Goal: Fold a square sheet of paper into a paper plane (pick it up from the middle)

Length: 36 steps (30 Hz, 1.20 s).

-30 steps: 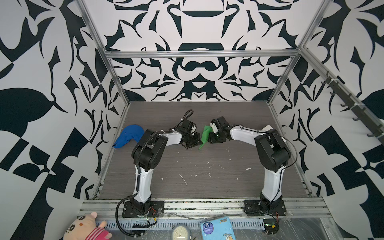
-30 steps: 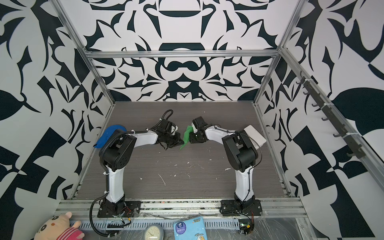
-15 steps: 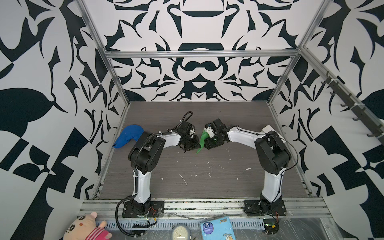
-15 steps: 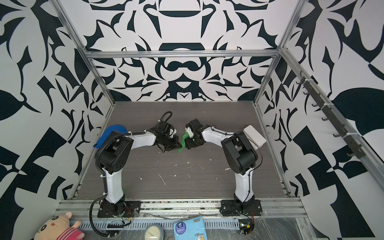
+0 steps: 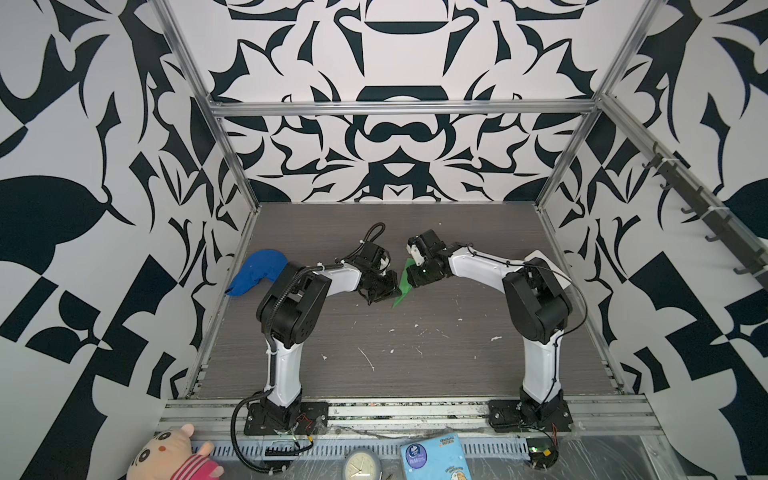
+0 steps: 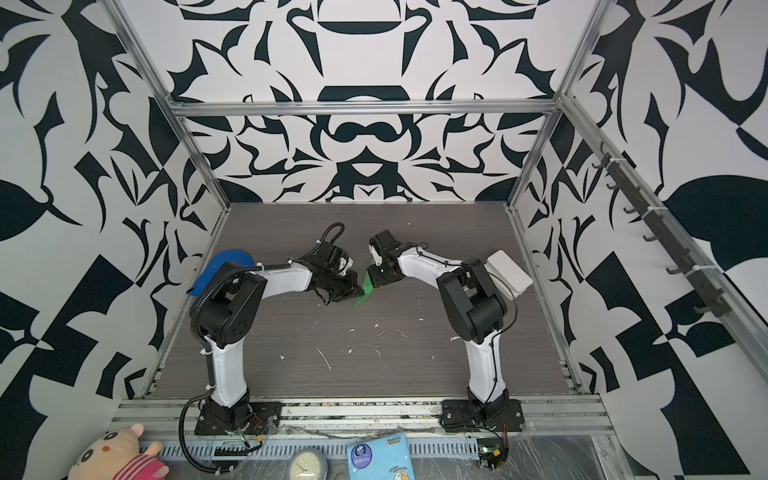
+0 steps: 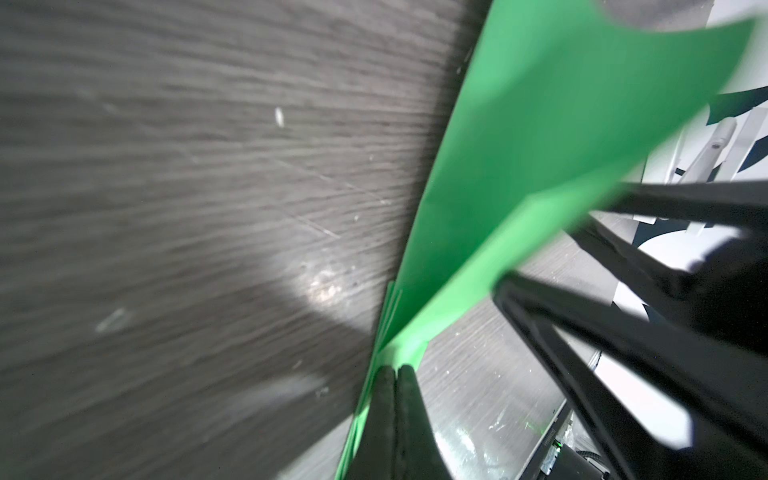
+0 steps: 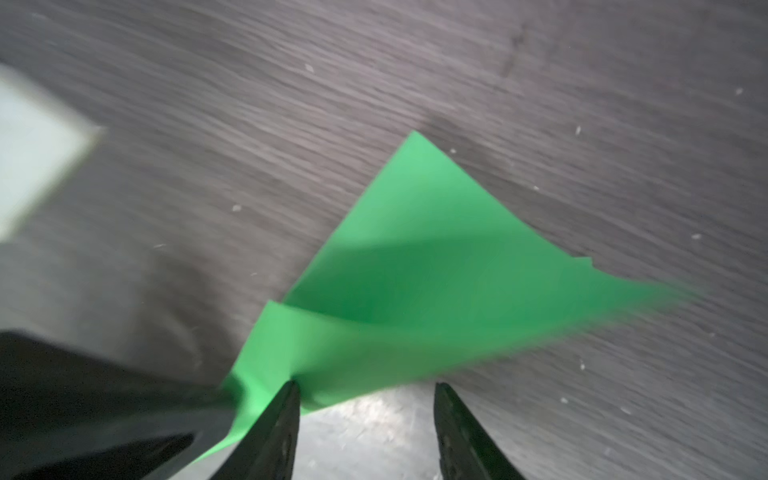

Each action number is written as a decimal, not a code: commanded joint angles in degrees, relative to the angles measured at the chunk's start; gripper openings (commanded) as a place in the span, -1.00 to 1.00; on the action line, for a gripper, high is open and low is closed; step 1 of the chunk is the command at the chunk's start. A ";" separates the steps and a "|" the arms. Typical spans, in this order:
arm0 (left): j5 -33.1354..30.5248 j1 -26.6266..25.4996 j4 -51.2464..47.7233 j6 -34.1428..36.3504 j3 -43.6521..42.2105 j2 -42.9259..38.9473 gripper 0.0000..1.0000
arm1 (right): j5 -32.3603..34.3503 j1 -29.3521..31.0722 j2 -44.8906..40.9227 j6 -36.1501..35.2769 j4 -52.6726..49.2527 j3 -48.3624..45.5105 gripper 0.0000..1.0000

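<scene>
Mid-worktop [image 5: 415, 353], nearer back edge than front: your left gripper [image 7: 395, 372] pinches layered edge of green paper [image 5: 401, 286], which stands on edge. Cannot tell if its lower tip touches surface. Your right gripper [image 8: 365, 390] has jaws apart, one finger [image 8: 282, 415] brushing a flap, nothing pinched. Over last second, both grippers and paper slid slightly toward left edge. Reads as regrip mid-fold; creased, no dart yet. No container in play. Blue cap [image 5: 257, 270] at left edge, white slab [image 6: 509, 272] at right edge.
</scene>
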 commanded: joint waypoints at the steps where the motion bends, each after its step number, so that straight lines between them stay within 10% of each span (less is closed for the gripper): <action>1: -0.59 -0.27 -4.27 0.77 -1.22 -0.14 -1.00 | 3.41 -0.03 0.22 1.04 -2.08 2.70 0.06; 36: -0.79 -0.25 -5.81 1.56 -2.10 -0.39 -1.00 | 16.25 -4.94 3.39 4.22 -11.98 9.70 -0.27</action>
